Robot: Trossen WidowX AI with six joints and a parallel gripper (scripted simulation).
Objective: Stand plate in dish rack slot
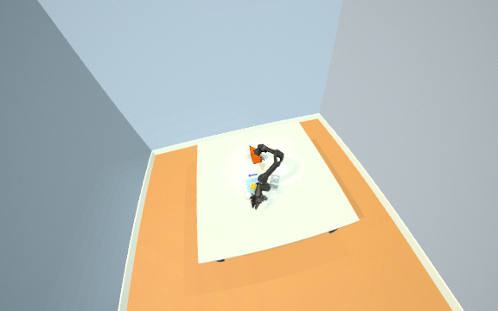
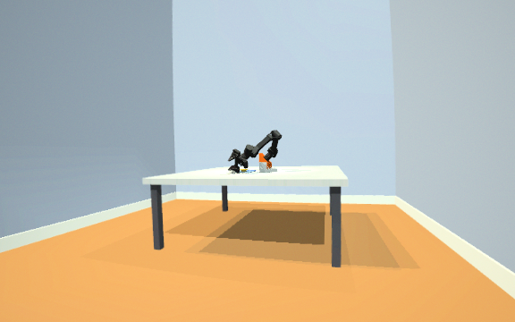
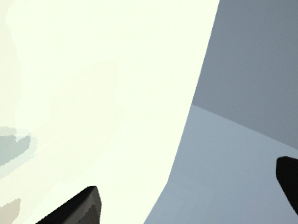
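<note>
A small pale shape (image 1: 247,195), which may be the plate, lies on the table close beside my gripper in the top view; it is too faint to be sure. The grey wire dish rack (image 1: 275,180) stands left of my forearm. My gripper (image 1: 258,204) (image 2: 231,163) (image 3: 189,183) is open, its fingers wide apart with nothing between them. It is beyond the blue cloth, on the side away from the arm's base, and is tilted so that the wrist view shows table top, its edge and the walls. No plate or rack shows in the wrist view.
A light blue cloth (image 1: 249,182) with a yellow round thing (image 1: 253,186) (image 2: 243,170) on it lies right of my forearm. A small dark blue object (image 1: 252,174) lies just behind it. An orange panel (image 1: 254,156) (image 2: 261,157) stands by the arm's base. The white table (image 1: 219,225) (image 2: 284,178) carries everything.
</note>
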